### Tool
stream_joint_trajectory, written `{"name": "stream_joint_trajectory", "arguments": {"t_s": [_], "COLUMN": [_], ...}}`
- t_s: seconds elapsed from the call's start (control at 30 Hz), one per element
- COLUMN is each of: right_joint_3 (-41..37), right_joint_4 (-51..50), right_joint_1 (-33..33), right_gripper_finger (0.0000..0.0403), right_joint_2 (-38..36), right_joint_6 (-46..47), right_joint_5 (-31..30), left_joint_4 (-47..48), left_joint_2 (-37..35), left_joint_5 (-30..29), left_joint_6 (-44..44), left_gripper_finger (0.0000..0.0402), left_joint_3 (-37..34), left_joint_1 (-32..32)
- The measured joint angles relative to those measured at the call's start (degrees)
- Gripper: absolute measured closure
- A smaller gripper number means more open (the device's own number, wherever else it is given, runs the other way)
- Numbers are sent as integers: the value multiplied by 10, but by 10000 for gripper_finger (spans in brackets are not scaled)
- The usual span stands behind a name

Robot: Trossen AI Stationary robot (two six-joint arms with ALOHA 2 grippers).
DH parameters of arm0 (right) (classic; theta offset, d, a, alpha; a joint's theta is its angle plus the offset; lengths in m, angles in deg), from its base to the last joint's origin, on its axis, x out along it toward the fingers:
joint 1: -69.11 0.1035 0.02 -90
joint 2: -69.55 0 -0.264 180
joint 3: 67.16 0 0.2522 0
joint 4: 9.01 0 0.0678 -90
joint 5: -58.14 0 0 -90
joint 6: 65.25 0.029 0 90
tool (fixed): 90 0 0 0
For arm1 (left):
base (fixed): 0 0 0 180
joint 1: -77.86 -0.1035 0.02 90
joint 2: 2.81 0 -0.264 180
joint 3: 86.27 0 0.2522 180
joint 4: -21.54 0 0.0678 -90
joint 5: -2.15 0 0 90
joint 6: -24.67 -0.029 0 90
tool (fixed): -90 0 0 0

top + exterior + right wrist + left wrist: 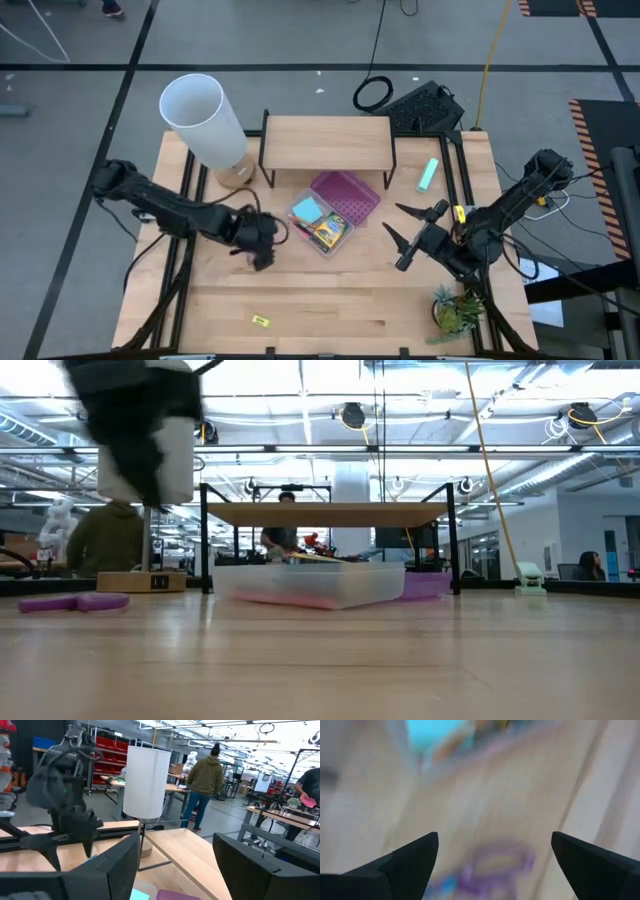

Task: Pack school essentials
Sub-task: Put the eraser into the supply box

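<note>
A clear case (322,222) lies mid-table, holding a blue sticky-note pad (307,210) and a yellow-green crayon box (330,233). Its purple lid (346,195) rests beside it on the far side. My left gripper (257,243) hangs open just left of the case. In the left wrist view its fingers (415,857) stand above and to either side of the purple-handled scissors (495,867), which are blurred. The scissors (70,601) lie flat on the table. A tiny yellow piece (261,320) lies near the front edge. My right gripper (398,226) waits open to the right of the case.
A low wooden shelf (328,143) stands behind the case, and a white lamp (204,118) stands at the far left. A small potted plant (457,310) stands at the near right corner, and a pale green object (428,175) lies to the right of the shelf. People stand in the room beyond the table.
</note>
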Motion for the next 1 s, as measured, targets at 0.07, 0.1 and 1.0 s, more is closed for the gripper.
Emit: {"name": "stream_joint_trajectory", "arguments": {"t_s": [0.07,0.1,1.0], "right_joint_3": [0,0,0], "right_joint_4": [1,1,142], "right_joint_1": [3,4,-41], "right_gripper_finger": [157,157,157], "right_joint_2": [0,0,0], "right_joint_6": [0,-1,-232], "right_joint_5": [1,2,4], "left_joint_4": [21,7,-381], "left_joint_2": [2,5,209], "left_joint_5": [28,41,20], "left_joint_6": [14,7,-115], "left_gripper_finger": [9,9,211], "left_joint_3": [-8,-15,-67], "left_joint_1": [30,51,315]}}
